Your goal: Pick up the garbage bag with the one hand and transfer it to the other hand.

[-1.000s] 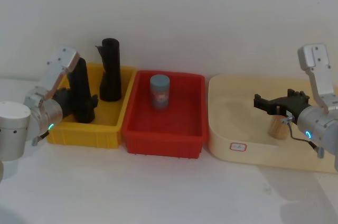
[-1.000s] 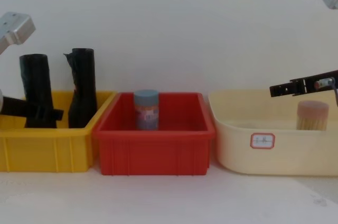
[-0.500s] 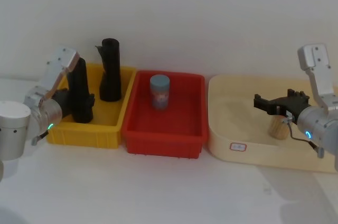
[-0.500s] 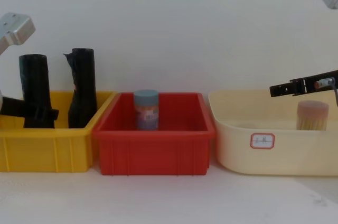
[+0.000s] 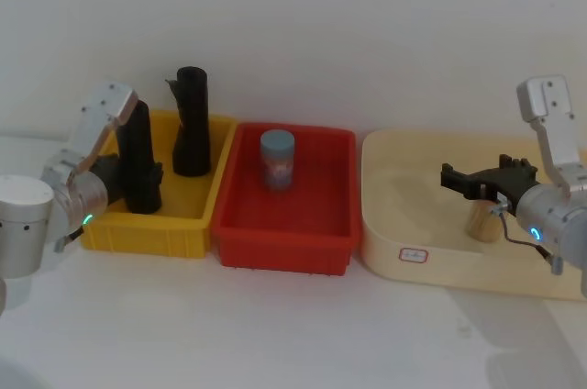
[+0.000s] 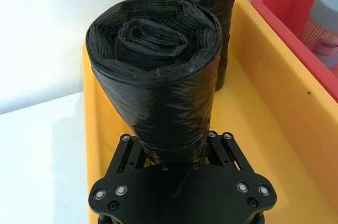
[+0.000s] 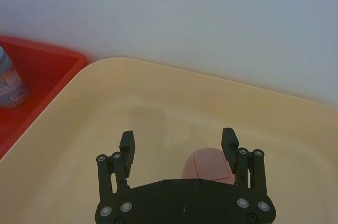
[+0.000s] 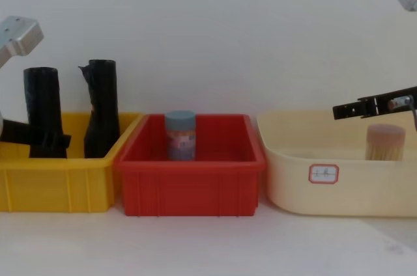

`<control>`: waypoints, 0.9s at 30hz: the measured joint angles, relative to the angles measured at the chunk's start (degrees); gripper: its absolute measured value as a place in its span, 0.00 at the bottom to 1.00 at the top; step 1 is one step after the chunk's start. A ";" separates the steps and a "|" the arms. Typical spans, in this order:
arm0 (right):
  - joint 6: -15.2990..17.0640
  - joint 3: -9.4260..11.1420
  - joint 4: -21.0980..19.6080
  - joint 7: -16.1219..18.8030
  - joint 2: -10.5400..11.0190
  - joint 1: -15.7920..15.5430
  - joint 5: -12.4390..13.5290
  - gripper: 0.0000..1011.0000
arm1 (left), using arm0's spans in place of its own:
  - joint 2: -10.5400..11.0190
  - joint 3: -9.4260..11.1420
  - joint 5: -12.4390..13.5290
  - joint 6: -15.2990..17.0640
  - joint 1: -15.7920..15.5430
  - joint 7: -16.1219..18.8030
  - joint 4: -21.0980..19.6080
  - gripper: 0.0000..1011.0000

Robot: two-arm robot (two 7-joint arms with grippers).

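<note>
The garbage bag (image 5: 138,146) stands upright in the yellow bin (image 5: 138,233) at the left rear of the worktop (image 5: 275,334), near the bin's left wall. The left gripper (image 6: 174,147) has its jaws pressed against both sides of the roll's lower part. A second black roll (image 5: 192,127) stands in the bin's back right corner. The right gripper (image 7: 178,140) hangs over the cream tub (image 5: 385,224) at the worktop's right edge, jaws wide, holding nothing.

The label (image 8: 324,173) on the cream tub (image 8: 287,188) is illegible.

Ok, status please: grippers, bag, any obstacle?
Left gripper shut on garbage bag, inside yellow bin. Right gripper open over cream tub. Other black roll stands beside bag.
</note>
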 joint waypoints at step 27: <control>0.00 0.00 0.00 0.00 0.00 0.00 0.00 0.99 | 0.08 -0.25 0.18 -0.23 -0.15 -0.24 -0.15 0.43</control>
